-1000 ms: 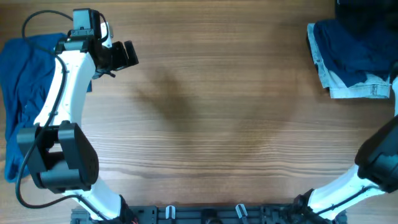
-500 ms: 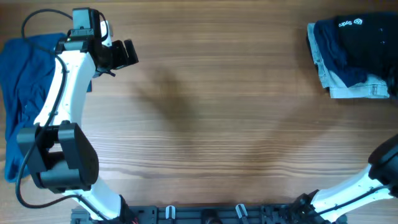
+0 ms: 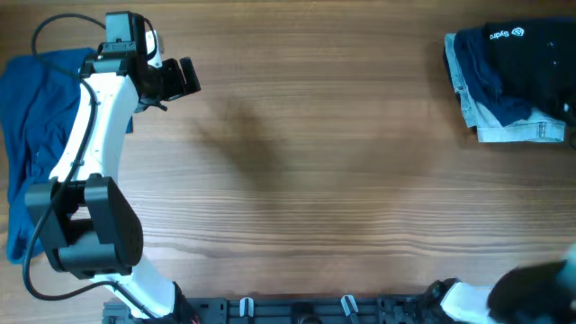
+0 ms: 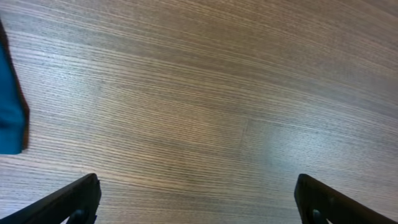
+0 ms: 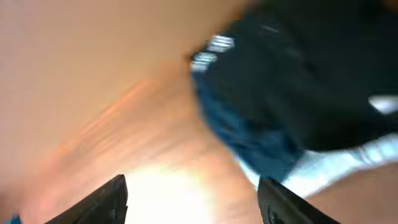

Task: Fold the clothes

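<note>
Black shirt folded atop a pile at the tabletop's far right corner, pale denim-like piece beneath. Bright-blue garment crumpled at the left edge. Left claw spread wide over bare wood, holding nothing. Right claw parted near that shirt, nothing between its fingers, view blurred.

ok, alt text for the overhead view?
Wooden table seen from above: a crumpled bright-blue cloth garment lies at the left edge, partly under the white-and-black left arm, whose jaws stand open over bare wood. At the top right, a black shirt with a small white logo is piled on a pale denim-like garment.
</note>
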Robot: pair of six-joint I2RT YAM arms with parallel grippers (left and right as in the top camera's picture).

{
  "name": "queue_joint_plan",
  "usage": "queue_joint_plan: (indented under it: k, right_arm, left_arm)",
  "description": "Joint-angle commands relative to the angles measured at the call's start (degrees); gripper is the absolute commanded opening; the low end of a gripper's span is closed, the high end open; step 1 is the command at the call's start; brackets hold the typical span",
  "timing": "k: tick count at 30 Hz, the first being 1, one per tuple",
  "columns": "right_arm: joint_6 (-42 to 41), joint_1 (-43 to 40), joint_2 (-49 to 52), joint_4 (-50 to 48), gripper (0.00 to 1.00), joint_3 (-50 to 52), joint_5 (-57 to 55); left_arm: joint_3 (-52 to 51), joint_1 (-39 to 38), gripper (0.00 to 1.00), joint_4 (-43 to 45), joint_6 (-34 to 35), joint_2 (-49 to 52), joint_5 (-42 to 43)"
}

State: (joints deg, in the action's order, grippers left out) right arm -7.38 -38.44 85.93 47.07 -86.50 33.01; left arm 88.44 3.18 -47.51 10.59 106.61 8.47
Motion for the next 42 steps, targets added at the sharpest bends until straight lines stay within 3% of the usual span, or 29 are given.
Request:
queue_joint_plan:
  k: [1, 7, 10, 11, 12, 13, 22, 34, 36, 42]
  right_arm:
    - [10.1, 6.2, -6.6, -1.1, 0.69, -0.5, 2.8]
    - [30.3, 20.1, -14.0, 1.4, 0.71, -0.5, 9.3]
    - [33.4, 27.7, -14.8, 1.9, 0.74, -0.5, 12.6]
    - [34.5, 30.9, -14.8, 2.1, 0.77, -0.4, 12.5]
    - [34.4, 32.9, -14.6, 2.1, 0.98, -0.4, 12.5]
    - [34.4, 34.6, -14.5, 2.0, 0.99, -0.4, 12.5]
    - [34.4, 35.6, -12.4, 2.1, 0.99, -0.4, 12.0]
    - [34.4, 35.6, -12.2, 2.1, 1.00, -0.4, 11.6]
    - [34.4, 35.6, -12.2, 2.1, 0.99, -0.4, 11.6]
    - [34.4, 35.6, -12.2, 2.1, 1.00, -0.4, 11.6]
  left_arm:
    - [-0.5, 0.5, 1.00, 0.0, -0.7, 0.3, 2.1]
    - [-0.3, 0.5, 1.00, -3.5, -0.7, -10.0, 3.0]
    - [-0.3, 0.5, 1.00, -3.3, -0.7, -20.3, 3.1]
    - [-0.3, 0.5, 1.00, -3.4, -0.7, -23.3, 3.1]
    - [-0.3, 0.5, 1.00, -3.8, -0.7, -25.3, 3.1]
    - [-0.3, 0.5, 1.00, -4.9, -0.7, -28.6, 3.0]
    - [-0.3, 0.5, 1.00, -15.8, -0.7, -33.2, 3.0]
    - [-0.3, 0.4, 1.00, -18.0, -0.8, -37.0, 2.2]
    - [-2.1, 0.4, 1.00, -14.0, -1.0, -40.9, 2.0]
    - [-36.6, 0.4, 1.00, 26.8, -0.9, -64.5, 2.0]
